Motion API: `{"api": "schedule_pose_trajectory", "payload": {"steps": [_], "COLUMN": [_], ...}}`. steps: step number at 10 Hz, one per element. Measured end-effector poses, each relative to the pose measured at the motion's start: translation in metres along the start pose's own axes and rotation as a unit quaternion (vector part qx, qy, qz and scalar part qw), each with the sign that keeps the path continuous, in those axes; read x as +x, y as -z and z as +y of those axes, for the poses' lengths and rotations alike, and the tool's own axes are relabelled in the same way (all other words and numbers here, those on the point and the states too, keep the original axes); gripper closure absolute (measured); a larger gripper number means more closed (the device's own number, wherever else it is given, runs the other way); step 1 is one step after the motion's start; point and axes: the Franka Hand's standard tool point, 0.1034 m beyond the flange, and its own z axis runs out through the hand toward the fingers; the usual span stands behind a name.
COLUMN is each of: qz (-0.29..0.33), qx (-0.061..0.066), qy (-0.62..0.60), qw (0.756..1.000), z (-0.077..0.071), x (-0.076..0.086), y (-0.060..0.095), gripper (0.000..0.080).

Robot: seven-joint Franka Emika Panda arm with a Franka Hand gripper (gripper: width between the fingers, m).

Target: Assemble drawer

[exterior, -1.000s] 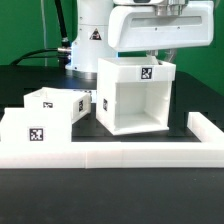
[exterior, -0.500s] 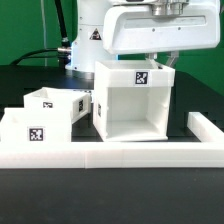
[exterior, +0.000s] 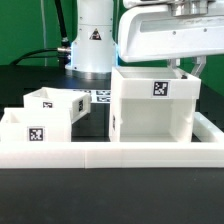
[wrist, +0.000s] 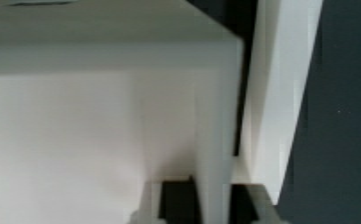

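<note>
The white cube-like drawer housing [exterior: 150, 115] stands at the exterior view's right with its open front facing the camera, close against the corner of the L-shaped wall. My gripper [exterior: 186, 66] reaches down from above onto its top right edge, the fingertips hidden behind the rim. In the wrist view my gripper [wrist: 212, 190] has its two dark fingers [wrist: 175, 203] on either side of a thin white housing wall [wrist: 219, 120], shut on it. Two small open-topped trays [exterior: 55, 105] [exterior: 30, 128] with tags sit together at the left.
The long low white L-shaped wall [exterior: 110, 155] runs along the front and turns back at the right [exterior: 208, 128]. The marker board [exterior: 102, 96] lies behind the trays. The arm's base [exterior: 92, 40] stands at the back.
The housing has slid to the exterior view's right with my gripper, from the middle to the corner of the L-shaped wall. The trays have not moved.
</note>
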Motion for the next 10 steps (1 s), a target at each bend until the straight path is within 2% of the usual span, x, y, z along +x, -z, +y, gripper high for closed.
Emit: {"api": "schedule_pose_trajectory", "payload": {"steps": [3, 6, 10], "qz": [0.001, 0.006, 0.024], "qx": [0.0, 0.003, 0.008], "qy": [-0.001, -0.078, -0.207], "qw": [1.0, 0.997, 0.978], "z": [0.0, -0.0022, -0.0042], "x": [0.0009, 0.003, 0.0033], "y": [0.0012, 0.0026, 0.0041], "gripper": [0.0761, 0.0761, 0.0761]}}
